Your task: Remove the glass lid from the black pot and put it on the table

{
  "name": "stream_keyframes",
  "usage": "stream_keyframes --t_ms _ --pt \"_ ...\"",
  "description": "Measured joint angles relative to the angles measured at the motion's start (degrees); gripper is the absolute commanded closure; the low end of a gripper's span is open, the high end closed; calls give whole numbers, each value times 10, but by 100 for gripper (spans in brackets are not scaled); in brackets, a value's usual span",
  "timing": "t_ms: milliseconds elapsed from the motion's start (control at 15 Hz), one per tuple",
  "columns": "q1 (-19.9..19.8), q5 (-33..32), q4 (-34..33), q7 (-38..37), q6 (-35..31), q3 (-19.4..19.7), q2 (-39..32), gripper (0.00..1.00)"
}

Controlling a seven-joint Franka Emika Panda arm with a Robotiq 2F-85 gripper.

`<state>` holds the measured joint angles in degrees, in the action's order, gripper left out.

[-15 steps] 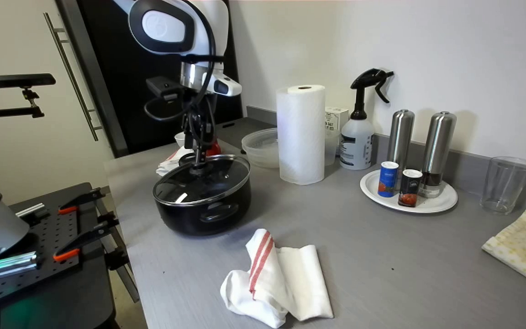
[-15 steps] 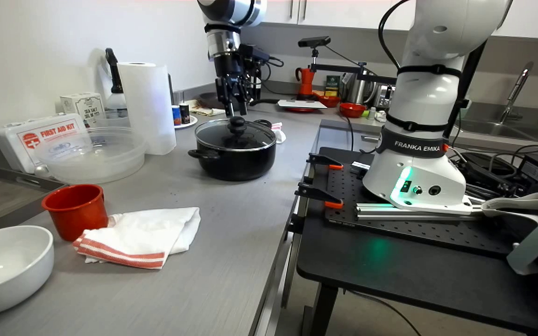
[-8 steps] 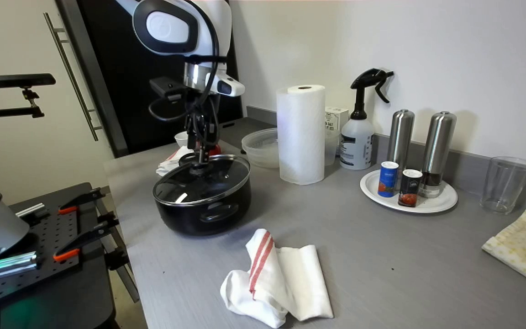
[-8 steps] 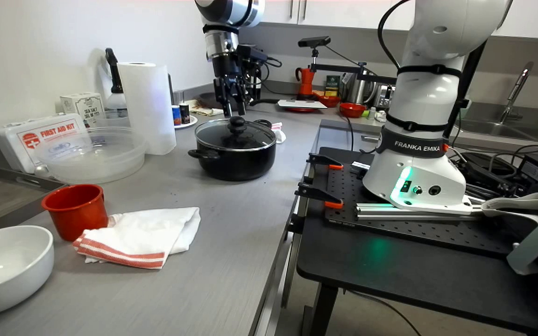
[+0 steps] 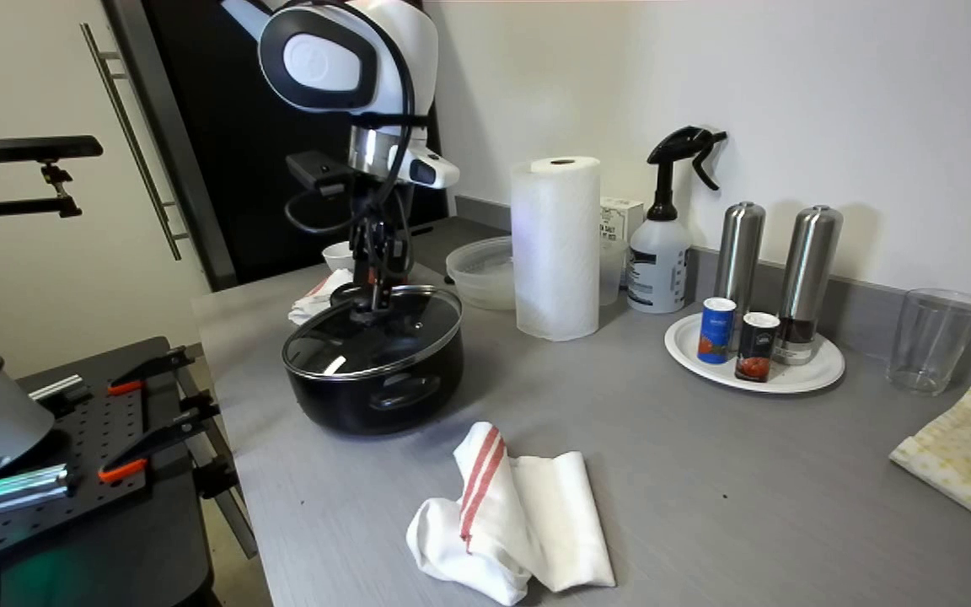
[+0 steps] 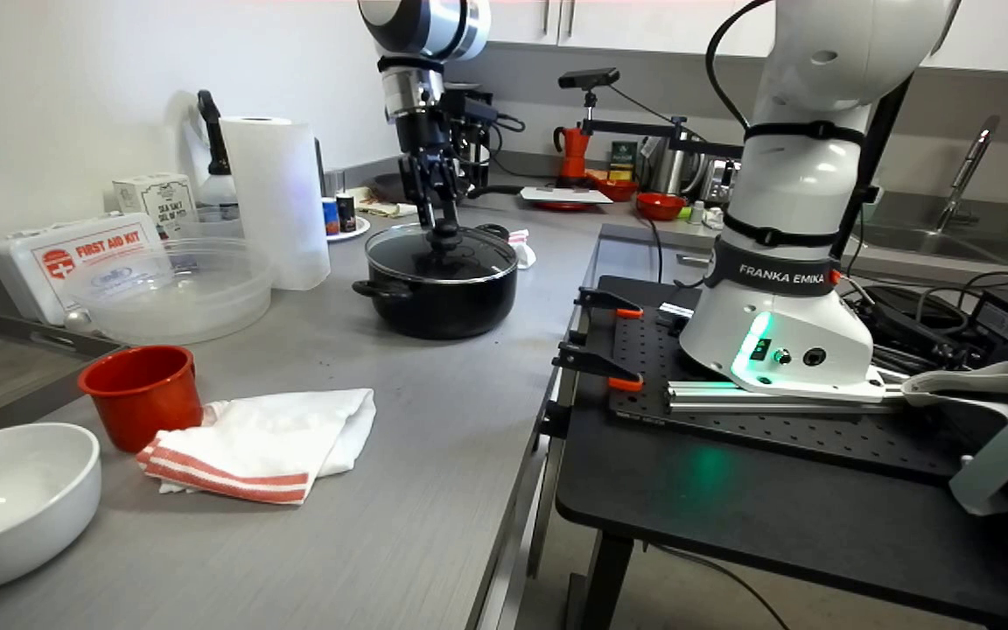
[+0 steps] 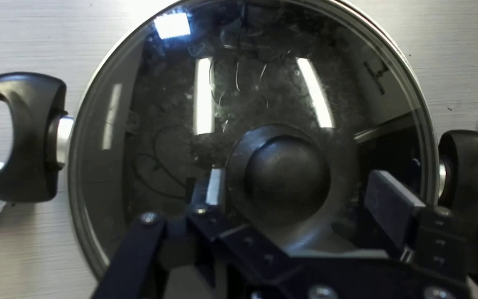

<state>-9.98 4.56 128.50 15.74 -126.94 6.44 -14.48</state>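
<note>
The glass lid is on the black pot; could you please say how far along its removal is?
Looks done: the approach; the gripper is at the knob. In hand, apparently: the grasp; open fingers flank the knob. Left: lifting the glass lid, seated on the black pot, and putting it on the table.

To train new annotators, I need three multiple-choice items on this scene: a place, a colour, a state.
1. Where, relative to the black pot, is the glass lid?
A) beside
B) on top
C) underneath

2. Which colour is the mug?
A) red
B) blue
C) green

3. How is the hand?
A) shut
B) out of view
C) open

1B: the lid covers the pot in both exterior views.
2A: an exterior view shows it red.
3C: the wrist view shows fingers apart, the knob between them.
</note>
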Motion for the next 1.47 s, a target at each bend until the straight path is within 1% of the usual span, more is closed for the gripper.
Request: stream_keyframes --t_ms 67,267,1000,1467 --pt "0 0 -1 0 0 0 -1 54" --pt "-1 0 -4 0 0 1 -3 76" --pt "-3 0 1 1 1 0 7 76" --pt "5 -5 44 2 7 -2 97 76"
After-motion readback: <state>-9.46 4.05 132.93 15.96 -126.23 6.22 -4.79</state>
